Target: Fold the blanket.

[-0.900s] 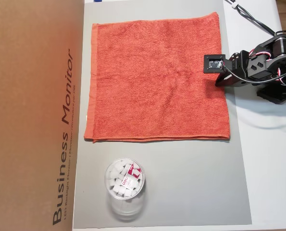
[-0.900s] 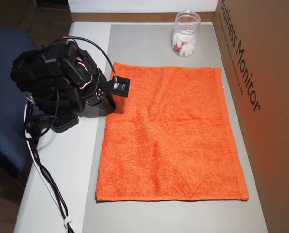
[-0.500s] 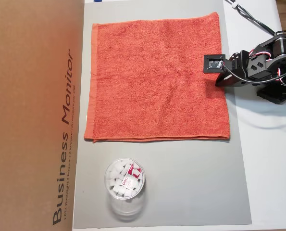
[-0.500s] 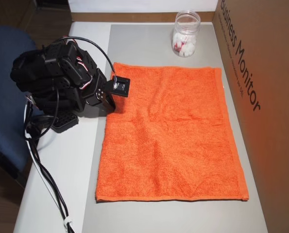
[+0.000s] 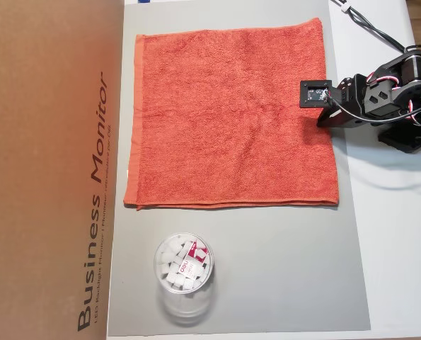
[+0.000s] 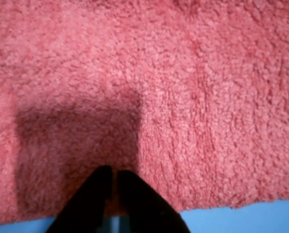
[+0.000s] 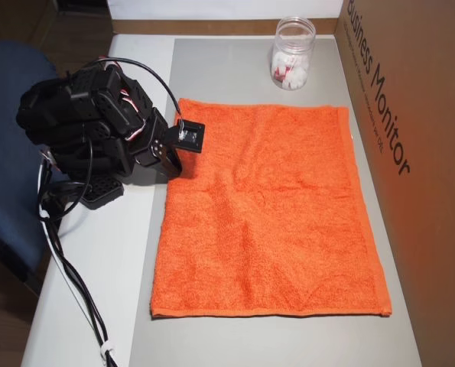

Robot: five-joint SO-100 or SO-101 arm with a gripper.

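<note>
Grey mat [image 5: 281, 269] on a white tabletop, walled on one side by a big brown cardboard "Business Monitor" box [image 5: 47, 170]. Spread flat across that mat: the orange-red terry-cloth blanket [image 5: 228, 113], folded double, no turned-over corner anywhere, so folding judged already begun and further folds left to make. Nearly square; slightly longer axis running from the clear plastic jar of white pieces [image 7: 293, 53] toward the opposite hem in an overhead view, hemmed edges roughly parallel to the mat's borders. Perched at the middle of the arm-side edge: the black two-finger gripper [image 6: 112, 177], fingers nearly together over the pile, apparently pinching nothing. Probably about to leave this edge.
</note>
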